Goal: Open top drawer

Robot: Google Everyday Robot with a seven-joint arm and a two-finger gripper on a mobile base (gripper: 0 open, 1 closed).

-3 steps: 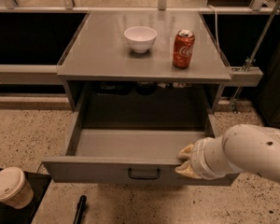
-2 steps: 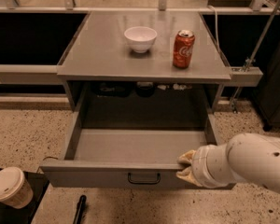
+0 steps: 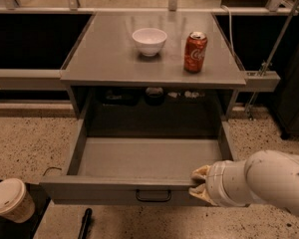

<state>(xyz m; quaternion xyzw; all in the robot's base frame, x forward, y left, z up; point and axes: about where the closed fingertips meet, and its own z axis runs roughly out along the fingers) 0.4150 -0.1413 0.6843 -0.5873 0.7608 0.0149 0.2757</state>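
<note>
One worry: pulling off-centre. Wide grey metal top drawer point(image 3: 99, 192) sitting far out from under the grey metal table point(image 3: 114, 59), with the tan two-finger gripper point(image 3: 198, 183) pinched tight on the front's top rim, well right of the small dark bar handle point(image 3: 153, 196). Could rack and jam, or slip off that thin lip. Looks basically done anyway.

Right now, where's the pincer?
Low right in the camera view: the pincer clamps the front edge of the top drawer, right of its handle.
</note>
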